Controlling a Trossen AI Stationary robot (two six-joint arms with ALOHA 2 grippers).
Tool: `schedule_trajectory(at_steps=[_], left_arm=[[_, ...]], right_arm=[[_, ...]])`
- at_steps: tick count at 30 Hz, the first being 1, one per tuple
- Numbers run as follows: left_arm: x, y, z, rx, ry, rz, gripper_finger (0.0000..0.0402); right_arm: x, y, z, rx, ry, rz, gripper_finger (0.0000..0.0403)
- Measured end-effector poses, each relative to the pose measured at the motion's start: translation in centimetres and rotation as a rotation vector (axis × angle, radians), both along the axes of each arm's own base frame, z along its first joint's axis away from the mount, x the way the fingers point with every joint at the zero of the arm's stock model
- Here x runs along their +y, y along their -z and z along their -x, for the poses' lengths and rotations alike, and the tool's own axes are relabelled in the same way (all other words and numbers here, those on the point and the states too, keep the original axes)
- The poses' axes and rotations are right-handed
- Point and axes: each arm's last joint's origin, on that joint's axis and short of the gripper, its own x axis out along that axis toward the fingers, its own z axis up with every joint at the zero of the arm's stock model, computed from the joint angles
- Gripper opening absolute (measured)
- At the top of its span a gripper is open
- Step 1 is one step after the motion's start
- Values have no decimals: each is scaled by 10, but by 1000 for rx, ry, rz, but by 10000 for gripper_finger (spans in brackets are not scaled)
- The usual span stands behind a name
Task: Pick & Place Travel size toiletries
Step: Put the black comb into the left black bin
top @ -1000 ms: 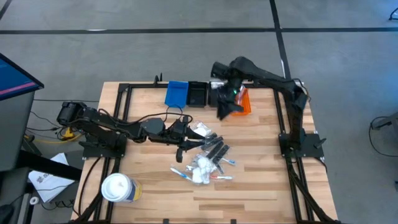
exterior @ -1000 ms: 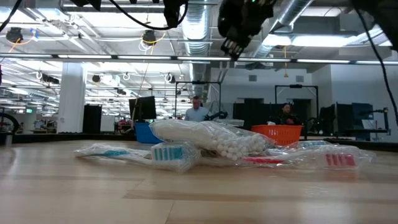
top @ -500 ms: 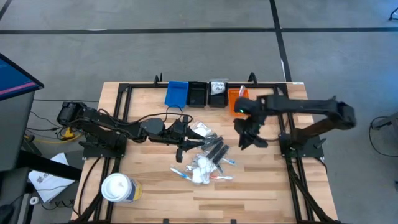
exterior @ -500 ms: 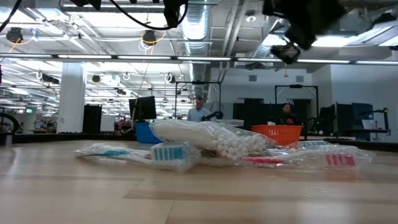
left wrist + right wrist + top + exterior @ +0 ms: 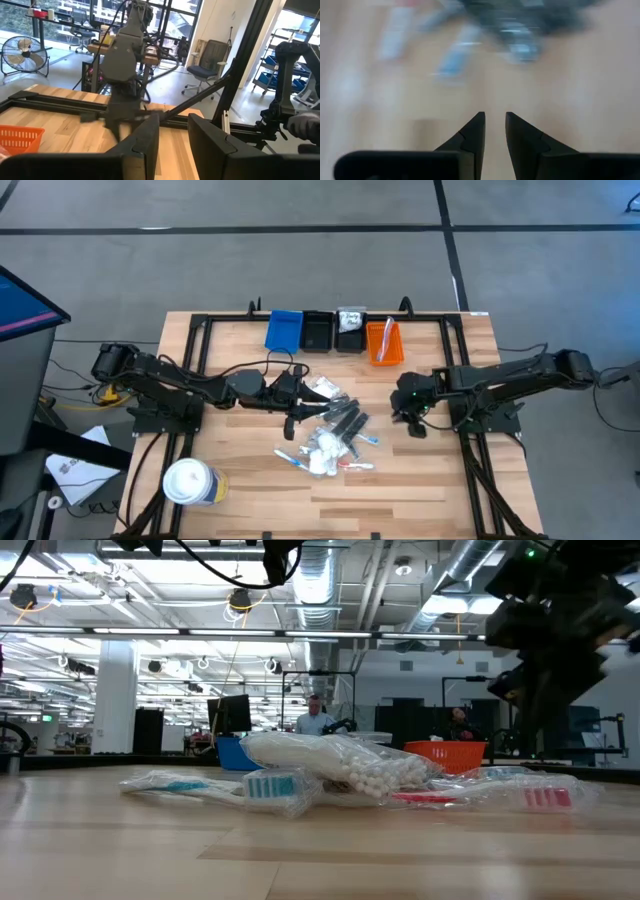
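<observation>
Wooden bench [image 5: 420,470] carried the toiletries pile [image 5: 330,435]; the right claw [image 5: 413,420] hovered beside it, fingers slightly parted, empty; the left claw [image 5: 291,420], also slightly parted, hung well above the pile.

This is a large open industrial lab or robotics workspace. Above the wooden table [image 5: 300,850], exposed silver ducts [image 5: 330,580] and pipes run under a bare ceiling with strip lights. Beyond the table's far edge stand dark metal frames [image 5: 478,700], monitors [image 5: 228,712] and two people [image 5: 317,715] at workstations. Behind the table in the left wrist view are tall windows [image 5: 75,15], a floor fan [image 5: 24,52], an office chair [image 5: 204,75] and shelving with blue bins [image 5: 300,65]. Around the table the floor [image 5: 300,270] is grey concrete.
</observation>
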Motion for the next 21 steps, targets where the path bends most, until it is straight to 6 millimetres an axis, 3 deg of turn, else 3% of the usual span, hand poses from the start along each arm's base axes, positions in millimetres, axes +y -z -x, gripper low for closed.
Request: schedule_trajectory(at_steps=[4,7,13,21], left_arm=[[0,0,0,0,-1,-2,95],[0,0,0,1,-1,-2,95],[0,0,0,1,-2,-6,95],[0,0,0,-3,-2,-5,95]], right_arm=[[8,1,-5,-48,91,301,57],[20,-1,-10,-116,65,430,48],[44,7,-22,-185,-80,500,30],[46,39,-48,-166,-148,567,10]])
